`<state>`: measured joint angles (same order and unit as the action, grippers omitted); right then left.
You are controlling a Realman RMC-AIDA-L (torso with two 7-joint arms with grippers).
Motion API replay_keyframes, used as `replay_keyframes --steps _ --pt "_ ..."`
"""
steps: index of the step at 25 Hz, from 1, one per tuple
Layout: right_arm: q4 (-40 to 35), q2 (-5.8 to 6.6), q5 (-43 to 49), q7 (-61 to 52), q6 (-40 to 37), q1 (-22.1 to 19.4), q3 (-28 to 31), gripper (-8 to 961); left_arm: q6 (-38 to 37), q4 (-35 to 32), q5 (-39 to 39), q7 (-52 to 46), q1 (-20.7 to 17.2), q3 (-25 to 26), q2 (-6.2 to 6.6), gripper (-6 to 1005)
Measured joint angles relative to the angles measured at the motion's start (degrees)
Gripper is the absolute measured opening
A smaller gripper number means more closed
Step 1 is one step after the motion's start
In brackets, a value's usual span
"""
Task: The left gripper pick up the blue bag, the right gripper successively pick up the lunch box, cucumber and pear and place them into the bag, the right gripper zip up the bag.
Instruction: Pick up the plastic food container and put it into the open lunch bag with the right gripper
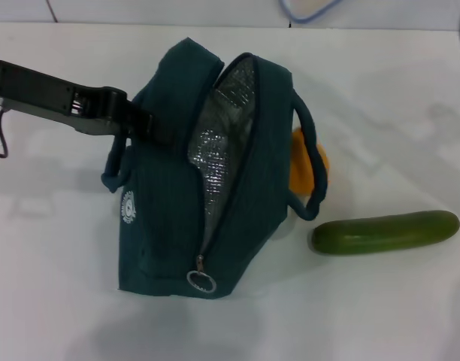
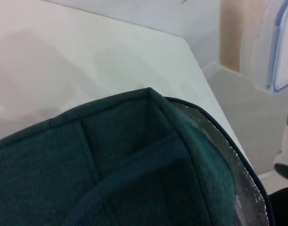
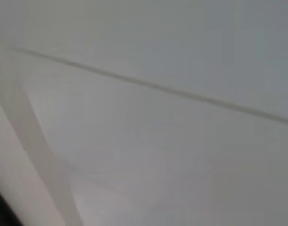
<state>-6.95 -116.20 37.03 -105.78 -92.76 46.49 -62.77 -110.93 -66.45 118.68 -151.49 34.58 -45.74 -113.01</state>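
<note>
You have the left pincer (image 1: 140, 120) at the blue bag (image 1: 170, 218) mid-bench; grip state can't be told. Bag unzipped. Pear (image 1: 309, 169) just beside it, cucumber (image 1: 385, 232) toward the bench's right edge

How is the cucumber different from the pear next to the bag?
The cucumber is long, thin and dark green; the pear is rounder and orange-yellow. The cucumber lies fully in view on the white table, apart from the blue bag; the pear sits right against the bag, partly hidden behind its side and handle. Both are on the bag's right side, and neither is inside it yet.
</note>
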Motion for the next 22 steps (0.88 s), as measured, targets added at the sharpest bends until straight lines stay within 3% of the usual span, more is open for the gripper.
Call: replay_keyframes --steps 5,12,18,22 --pt "1.93 0.00 0.09 -0.02 1.10 4.42 -2.96 104 0.15 1.97 -0.01 0.32 1.78 -0.13 -0.53 42" --pt "1.66 0.01 0.02 -0.04 4.01 7.00 -9.23 105 0.50 2.93 0.07 0.42 2.84 0.12 -0.55 42" --pt "1.65 0.01 0.00 -0.04 4.95 6.25 -13.41 106 1.82 3.47 0.06 0.74 2.38 0.34 -0.47 42" --pt "1.56 0.00 0.12 -0.19 4.68 2.55 -16.12 106 2.57 3.69 0.14 0.84 2.19 0.46 -0.34 42"
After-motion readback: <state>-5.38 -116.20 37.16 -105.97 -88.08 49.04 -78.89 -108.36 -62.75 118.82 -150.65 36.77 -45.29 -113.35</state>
